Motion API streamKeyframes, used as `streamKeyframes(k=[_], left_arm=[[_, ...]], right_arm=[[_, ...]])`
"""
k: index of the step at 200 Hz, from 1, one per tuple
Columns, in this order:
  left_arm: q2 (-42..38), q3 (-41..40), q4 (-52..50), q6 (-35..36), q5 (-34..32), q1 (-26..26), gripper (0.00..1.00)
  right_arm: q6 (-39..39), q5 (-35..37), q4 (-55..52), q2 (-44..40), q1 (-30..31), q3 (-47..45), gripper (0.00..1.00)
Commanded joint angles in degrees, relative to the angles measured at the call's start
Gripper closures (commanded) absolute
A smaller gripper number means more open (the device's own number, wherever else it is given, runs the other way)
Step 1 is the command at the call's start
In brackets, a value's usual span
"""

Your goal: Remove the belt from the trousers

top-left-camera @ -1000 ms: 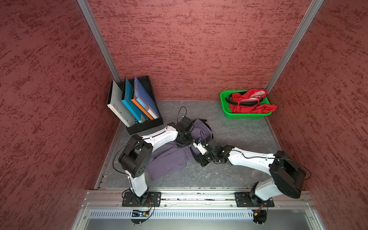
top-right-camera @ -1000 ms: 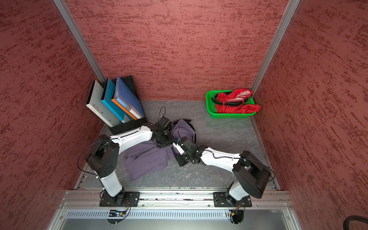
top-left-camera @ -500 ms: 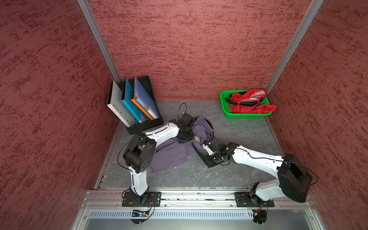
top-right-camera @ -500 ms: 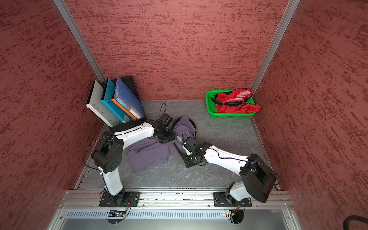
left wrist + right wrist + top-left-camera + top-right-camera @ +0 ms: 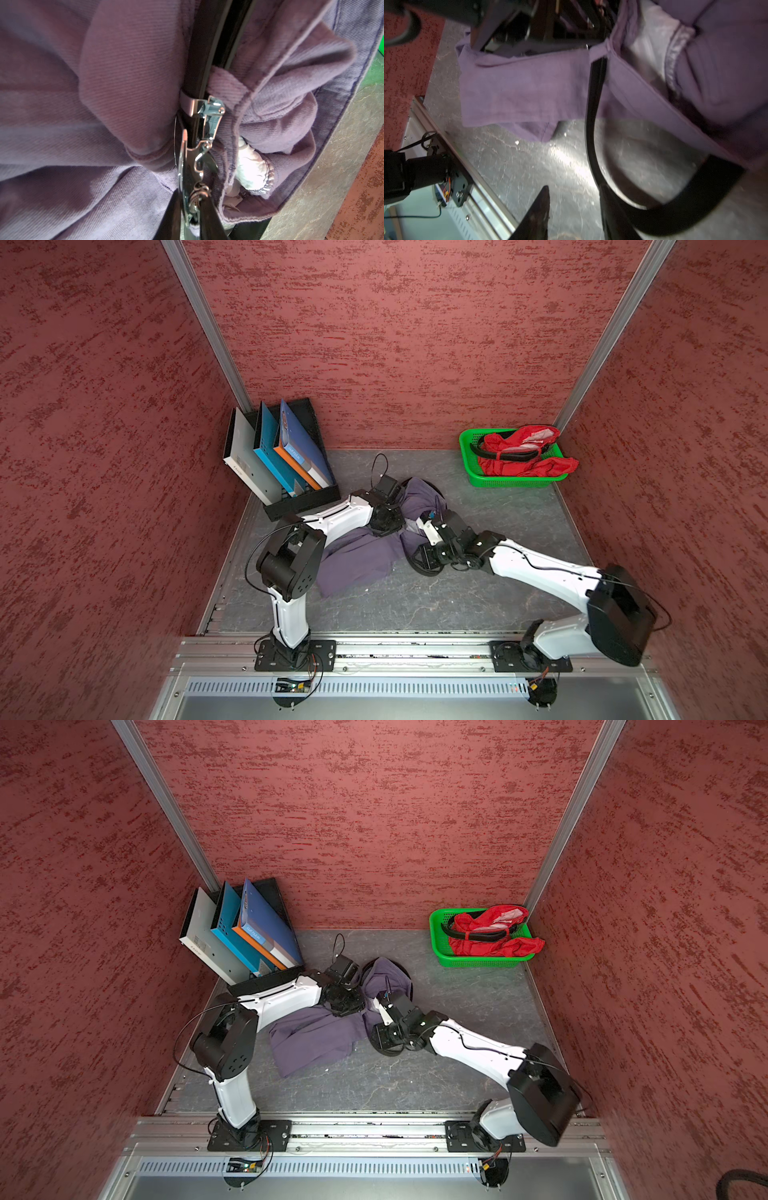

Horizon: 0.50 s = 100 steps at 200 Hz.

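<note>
Grey marbled tabletop point(image 5: 478, 601), things at its middle and back.
Purple trousers point(image 5: 361, 558) lie crumpled mid-table, a black belt point(image 5: 589, 128) looping onto the surface beside them; a green basket point(image 5: 513, 482) and a black file rack point(image 5: 305, 502) stand at the back corners.

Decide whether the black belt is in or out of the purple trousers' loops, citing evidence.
In: the belt runs under a belt loop of the trousers in the left wrist view.

Mottled red textured walls point(image 5: 415, 323) enclose a grey marbled floor point(image 5: 415, 605); aluminium posts point(image 5: 205, 323) mark the back corners, an aluminium rail point(image 5: 415, 651) the front.
</note>
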Motion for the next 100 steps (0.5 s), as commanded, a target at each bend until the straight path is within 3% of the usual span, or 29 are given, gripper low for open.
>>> streamKeyframes(k=[1, 51, 85, 100], left_arm=[[-1.4, -2.0, -0.4, 0.1, -1.6, 0.2, 0.83], [-2.9, -2.8, -0.3, -0.2, -1.6, 0.3, 0.83], [-2.8, -3.0, 0.0, -0.4, -1.8, 0.4, 0.83], [-2.3, -2.8, 0.4, -0.3, -1.8, 0.5, 0.83]], right_arm=[[-2.1, -1.7, 8.3, 5.9, 0.1, 3.3, 0.62], [-2.8, -1.1, 12.4, 15.0, 0.1, 7.3, 0.66], [-2.7, -2.7, 12.7, 16.2, 0.1, 6.7, 0.9], [-2.7, -3.7, 11.3, 14.1, 0.1, 5.1, 0.96]])
